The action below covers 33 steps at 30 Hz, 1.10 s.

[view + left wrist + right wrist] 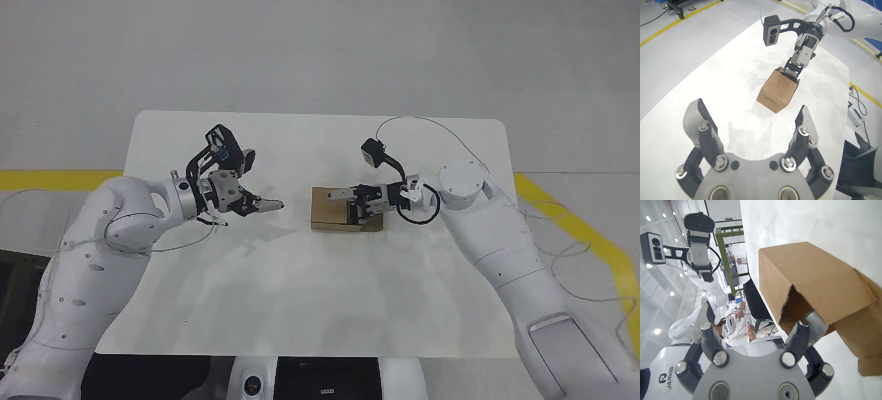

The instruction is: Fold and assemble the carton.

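Observation:
A brown cardboard carton (330, 215) lies on its side near the middle of the white table (300, 300). In the left wrist view the carton (775, 91) turns a closed end with a small slot toward my left gripper (751, 113). That gripper stands open a little short of it with nothing between its fingers. From the top view my left gripper (272, 206) sits to the carton's left. My right gripper (345, 201) is at the carton's open, flapped end. It is open, one finger (814, 321) inside the carton (810, 275), the other finger (703, 311) outside in the air.
The table edges lie well away from the carton on all sides. Bare tabletop runs in front of and behind both arms. Yellow tape lines (45, 180) mark the floor on either side of the table.

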### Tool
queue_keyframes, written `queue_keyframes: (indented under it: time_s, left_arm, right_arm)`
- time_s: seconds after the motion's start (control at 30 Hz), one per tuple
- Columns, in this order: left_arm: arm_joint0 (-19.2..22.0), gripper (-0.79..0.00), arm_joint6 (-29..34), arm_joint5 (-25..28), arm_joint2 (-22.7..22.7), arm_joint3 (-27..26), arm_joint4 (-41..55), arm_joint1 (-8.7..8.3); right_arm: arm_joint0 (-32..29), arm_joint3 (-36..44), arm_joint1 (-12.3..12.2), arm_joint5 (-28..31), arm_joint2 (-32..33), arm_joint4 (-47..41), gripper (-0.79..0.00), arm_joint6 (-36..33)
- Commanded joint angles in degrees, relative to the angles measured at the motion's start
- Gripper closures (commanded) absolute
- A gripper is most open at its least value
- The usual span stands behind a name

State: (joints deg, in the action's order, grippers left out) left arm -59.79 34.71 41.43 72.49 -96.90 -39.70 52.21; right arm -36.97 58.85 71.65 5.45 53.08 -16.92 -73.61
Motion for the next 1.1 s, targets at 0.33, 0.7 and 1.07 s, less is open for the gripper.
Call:
queue_keyframes:
  time_s: [0.33,0.7,1.07]
  left_arm:
    - [-0.5,-0.785,-17.8,0.9,-6.2,1.3,-19.5,1.44]
    - [-0.1,-0.785,-23.5,1.2,-7.8,3.0,-24.7,1.88]
    - [0.2,-0.785,-23.0,1.9,-6.6,2.5,-28.4,1.61]
  right_arm:
    - [-3.6,7.1,-3.0,0.0,6.3,2.9,-0.785,-2.2]
    - [-9.4,19.1,-6.3,-3.5,15.0,5.6,-0.785,-1.8]
    - [-17.7,32.5,-7.9,-7.5,19.2,6.8,-0.785,3.6]
